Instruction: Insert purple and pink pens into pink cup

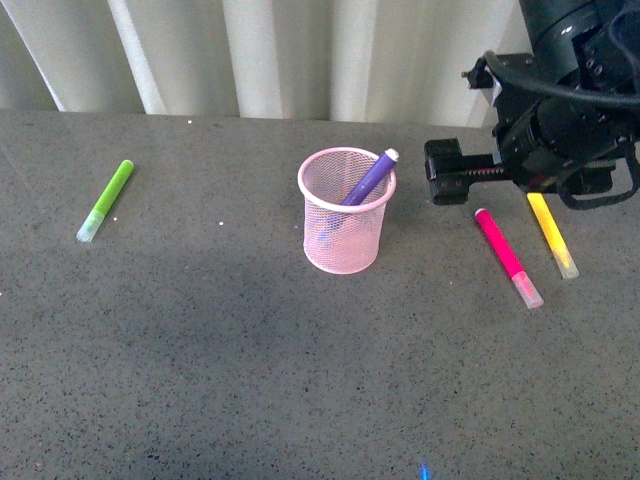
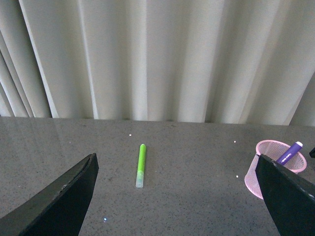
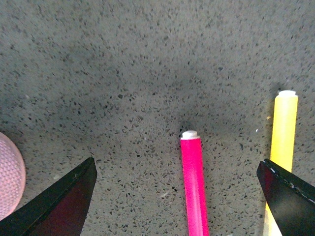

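Note:
The pink cup [image 1: 345,210] stands upright mid-table with the purple pen [image 1: 371,177] leaning inside it, tip above the rim. Both show in the left wrist view: cup [image 2: 273,162], pen [image 2: 290,152]. The pink pen [image 1: 507,256] lies flat on the table right of the cup, also in the right wrist view [image 3: 194,187]. My right gripper [image 1: 443,172] is open and empty, hovering above the pink pen's far end, which lies between its fingers [image 3: 59,204]. The cup's edge [image 3: 10,182] shows beside it. My left gripper [image 2: 179,201] is open and empty, out of the front view.
A yellow marker [image 1: 552,234] lies just right of the pink pen, also in the right wrist view [image 3: 283,142]. A lime green marker [image 1: 106,200] lies at the far left, also in the left wrist view [image 2: 141,165]. White curtains [image 1: 300,50] hang behind the table.

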{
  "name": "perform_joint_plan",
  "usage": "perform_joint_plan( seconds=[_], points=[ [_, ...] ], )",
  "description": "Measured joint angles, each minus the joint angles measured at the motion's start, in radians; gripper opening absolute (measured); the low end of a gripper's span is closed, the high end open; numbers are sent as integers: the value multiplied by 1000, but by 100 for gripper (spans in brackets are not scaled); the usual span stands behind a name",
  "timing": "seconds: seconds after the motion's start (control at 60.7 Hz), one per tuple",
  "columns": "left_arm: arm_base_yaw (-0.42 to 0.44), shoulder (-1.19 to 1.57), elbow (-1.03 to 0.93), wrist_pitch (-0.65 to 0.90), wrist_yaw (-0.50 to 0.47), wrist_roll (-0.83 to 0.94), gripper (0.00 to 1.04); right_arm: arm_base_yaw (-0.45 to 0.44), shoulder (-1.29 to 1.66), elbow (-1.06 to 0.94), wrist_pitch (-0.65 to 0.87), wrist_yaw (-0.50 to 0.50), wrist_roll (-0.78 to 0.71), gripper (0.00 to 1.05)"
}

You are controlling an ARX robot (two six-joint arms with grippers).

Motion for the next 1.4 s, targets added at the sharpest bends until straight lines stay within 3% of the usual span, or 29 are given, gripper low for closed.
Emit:
perform_joint_plan(
  seconds=[0.675,1.252,1.4],
  points=[
    [0,0,0,0,0,0,98,-48,81,-84,146,-30,27,97],
    [0,0,0,0,0,0,98,-68,88,-107,189,-35,23,14],
    [0,0,0,0,0,0,98,-75,88,-110,198,-39,24,11]
  ],
)
